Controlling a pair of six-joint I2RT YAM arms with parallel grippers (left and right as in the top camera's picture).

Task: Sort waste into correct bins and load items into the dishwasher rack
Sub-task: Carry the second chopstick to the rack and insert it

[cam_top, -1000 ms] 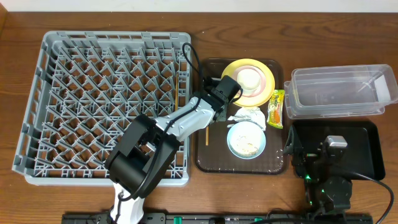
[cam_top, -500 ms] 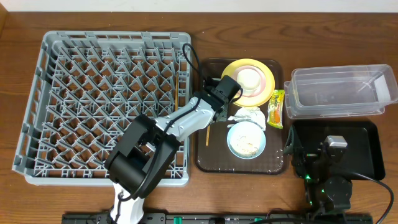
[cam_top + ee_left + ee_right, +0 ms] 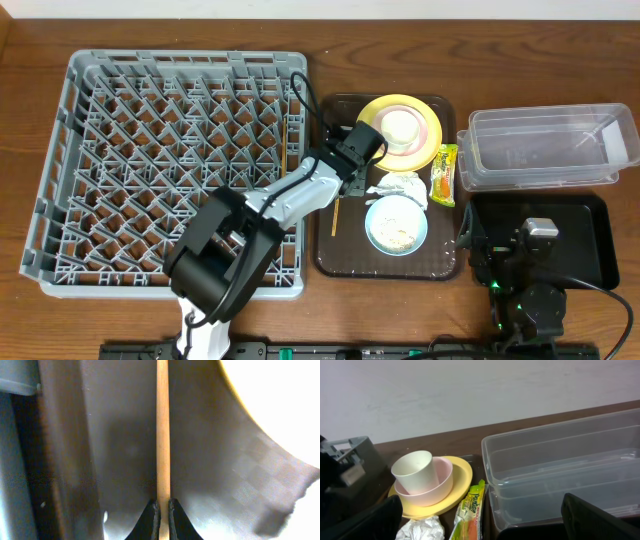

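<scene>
One chopstick point(image 3: 163, 435) lies along the brown tray point(image 3: 345, 255), pinched between the closed fingers of the left gripper point(image 3: 163, 510); whether it has left the tray surface cannot be told. A second chopstick point(image 3: 287, 140) appears to rest in the dishwasher rack point(image 3: 170, 170), by its right wall. That seems the only step done. The yellow plate point(image 3: 432, 125) carries the stacked cups, and the blue bowl point(image 3: 396, 222) holds rice scraps. Napkin point(image 3: 400, 186) and wrapper point(image 3: 444, 173) lie unsorted, while the clear bin point(image 3: 545, 148) and black bin point(image 3: 585, 215) look empty. The right gripper point(image 3: 481, 510) hangs spread apart, holding nothing.
</scene>
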